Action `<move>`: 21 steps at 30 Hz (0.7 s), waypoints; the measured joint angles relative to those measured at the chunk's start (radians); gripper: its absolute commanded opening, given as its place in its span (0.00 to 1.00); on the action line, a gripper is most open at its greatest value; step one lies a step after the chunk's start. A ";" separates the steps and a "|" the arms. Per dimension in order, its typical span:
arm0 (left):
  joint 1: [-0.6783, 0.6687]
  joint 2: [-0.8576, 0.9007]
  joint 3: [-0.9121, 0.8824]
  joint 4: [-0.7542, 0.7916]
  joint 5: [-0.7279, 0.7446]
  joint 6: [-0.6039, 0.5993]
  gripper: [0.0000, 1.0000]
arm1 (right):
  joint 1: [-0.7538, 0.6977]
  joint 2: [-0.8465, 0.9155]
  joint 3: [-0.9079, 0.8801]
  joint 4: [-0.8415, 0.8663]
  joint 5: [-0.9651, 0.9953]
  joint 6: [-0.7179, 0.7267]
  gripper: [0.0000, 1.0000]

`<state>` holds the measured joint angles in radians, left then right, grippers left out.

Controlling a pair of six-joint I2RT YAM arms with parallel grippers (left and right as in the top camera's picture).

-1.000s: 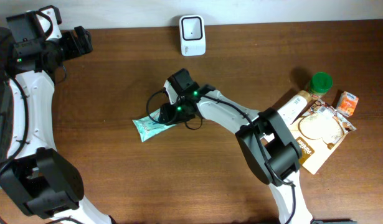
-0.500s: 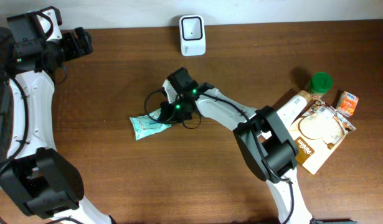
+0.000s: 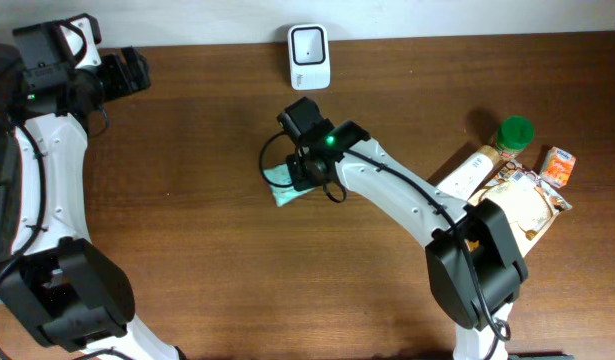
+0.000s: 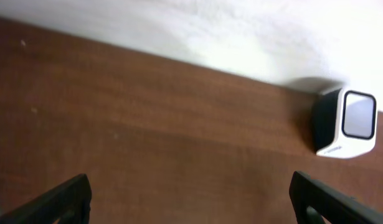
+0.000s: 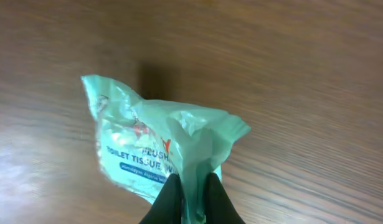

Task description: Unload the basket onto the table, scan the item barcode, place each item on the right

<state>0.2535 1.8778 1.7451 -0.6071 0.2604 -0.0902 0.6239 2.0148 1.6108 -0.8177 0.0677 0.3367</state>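
Right gripper is pinching the soft green plastic tissue pack by one crinkled edge, so I'm advising a slow carry, barcode facing the white boxy scanner.

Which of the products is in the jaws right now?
The mint-green toilet tissue pack, pinched in the right arm's jaws near the scanner; the green-lidded bottle, orange carton and the rest lie untouched.
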 measured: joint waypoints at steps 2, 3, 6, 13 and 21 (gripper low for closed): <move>0.000 0.000 0.000 -0.033 0.001 0.001 0.99 | 0.001 0.000 -0.001 -0.025 0.076 0.001 0.04; 0.000 0.000 0.000 -0.049 0.000 0.001 0.99 | 0.002 0.000 -0.001 -0.036 0.113 0.002 0.04; 0.000 0.000 0.000 -0.056 0.000 0.001 0.99 | 0.004 -0.011 -0.002 -0.082 0.254 0.003 0.04; 0.000 0.000 0.000 -0.057 0.000 0.001 0.99 | 0.032 -0.065 -0.003 -0.134 0.378 0.005 0.04; -0.014 0.008 0.000 -0.154 0.074 0.000 0.00 | -0.181 -0.065 -0.003 -0.115 0.026 0.076 0.27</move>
<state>0.2398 1.8854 1.7451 -0.7612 0.3347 -0.0898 0.4431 1.9495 1.6077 -0.9325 0.0933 0.4126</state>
